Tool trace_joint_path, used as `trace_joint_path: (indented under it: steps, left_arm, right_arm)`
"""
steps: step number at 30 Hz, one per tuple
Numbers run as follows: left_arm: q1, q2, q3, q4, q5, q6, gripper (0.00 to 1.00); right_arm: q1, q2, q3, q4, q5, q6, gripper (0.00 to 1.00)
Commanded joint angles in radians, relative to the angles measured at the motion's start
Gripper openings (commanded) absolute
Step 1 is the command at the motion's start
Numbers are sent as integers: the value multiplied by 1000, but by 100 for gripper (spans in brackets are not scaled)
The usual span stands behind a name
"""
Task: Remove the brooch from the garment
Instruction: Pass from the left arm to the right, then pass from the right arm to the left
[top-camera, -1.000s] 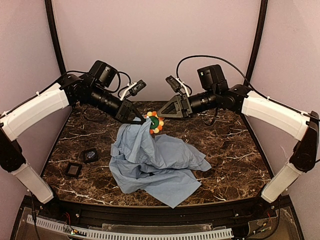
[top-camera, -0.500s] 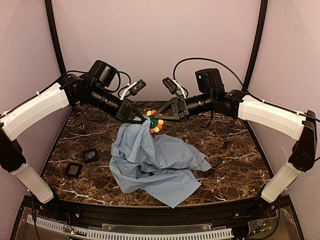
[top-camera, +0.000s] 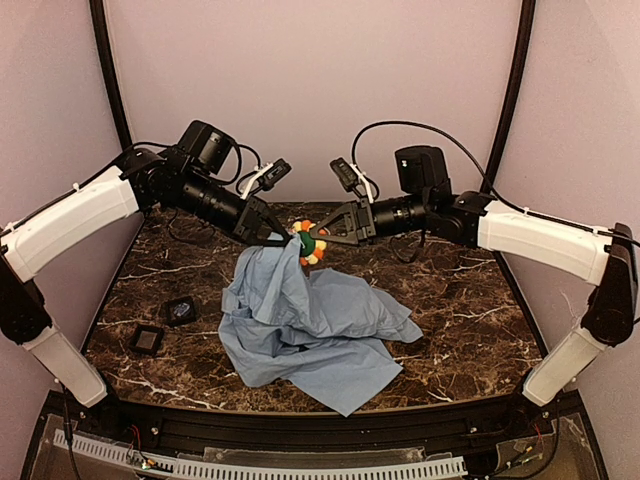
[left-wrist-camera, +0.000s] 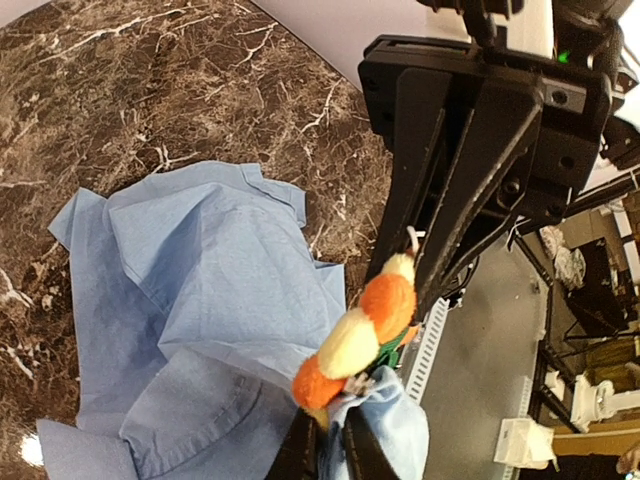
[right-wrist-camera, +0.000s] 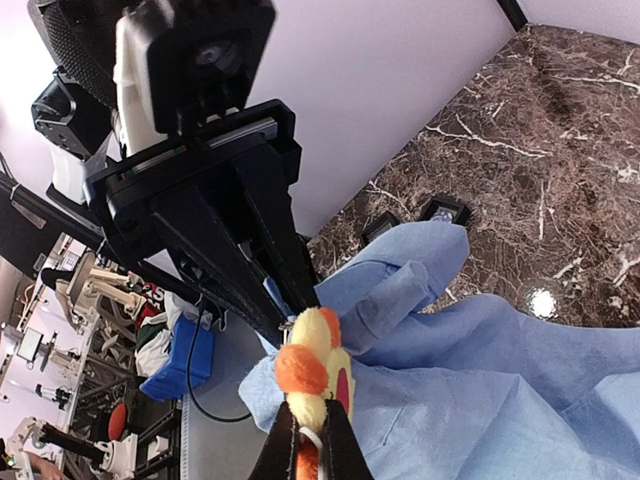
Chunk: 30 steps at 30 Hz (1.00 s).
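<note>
The brooch (top-camera: 312, 248), on the raised peak of the shirt (top-camera: 310, 320) above the surface (top-camera: 450, 290), is now clamped by the just-closed right pincer (top-camera: 320, 238) while the left pincer (top-camera: 284, 238) pinches fabric, so pulling apart can probably begin.

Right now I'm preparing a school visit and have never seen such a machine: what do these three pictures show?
Two robot arms stand at a marble table, each ending in a two-finger gripper. The wide picture looks down from above and behind them; the other two come from cameras on the wrists. A light blue shirt lies crumpled on the table, two small black pads to its left. The left gripper pinches the shirt up; the right gripper is closed on the flower brooch pinned there.
</note>
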Motion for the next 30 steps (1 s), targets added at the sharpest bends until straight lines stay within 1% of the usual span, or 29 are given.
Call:
trace_joint_path:
  steps: [1, 2, 3, 4, 6, 7, 8, 10, 16, 18, 24, 26, 28, 29, 30]
  left_arm:
    - [-6, -50, -37, 96, 4, -44, 22]
    - [-6, -61, -52, 101, 2, -55, 25]
    - [-6, -67, -59, 112, -4, -60, 35]
    - [-6, -77, -70, 116, -7, -70, 39]
    - [-5, -93, -81, 126, -17, -82, 55]
    - [-5, -100, -85, 137, -22, -87, 59]
    - [-4, -113, -93, 143, -26, -98, 66]
    - [0, -135, -111, 169, -26, -116, 73]
    - [20, -195, -175, 265, -23, -164, 83]
    - [26, -204, -183, 271, -20, -160, 86]
    - [27, -167, -160, 248, 20, -129, 89]
    - [27, -148, -144, 248, 28, -119, 88]
    - [27, -132, -134, 252, 42, -112, 84]
    - [27, -125, -130, 252, 58, -114, 78]
    - [27, -112, -122, 256, 65, -116, 75]
  right_arm:
    - [1, -46, -81, 184, 45, 82, 0]
    - [0, -48, -86, 204, 43, 90, 0]
    - [-2, -50, -89, 220, 38, 98, 0]
    - [-5, -50, -91, 238, 28, 107, 0]
    - [-14, -50, -102, 301, 4, 137, 0]
    - [-21, -52, -109, 329, -7, 157, 0]
    - [-26, -55, -119, 362, -15, 177, 0]
    - [-38, -60, -140, 424, -28, 219, 0]
    - [-49, -60, -159, 492, -50, 277, 0]
    - [-53, -61, -165, 511, -63, 295, 0]
    - [-54, -53, -165, 546, -98, 333, 0]
    - [-54, -49, -163, 550, -112, 339, 0]
    - [-54, -44, -163, 555, -126, 349, 0]
    - [-54, -39, -162, 557, -133, 353, 0]
    - [-54, -37, -160, 560, -140, 357, 0]
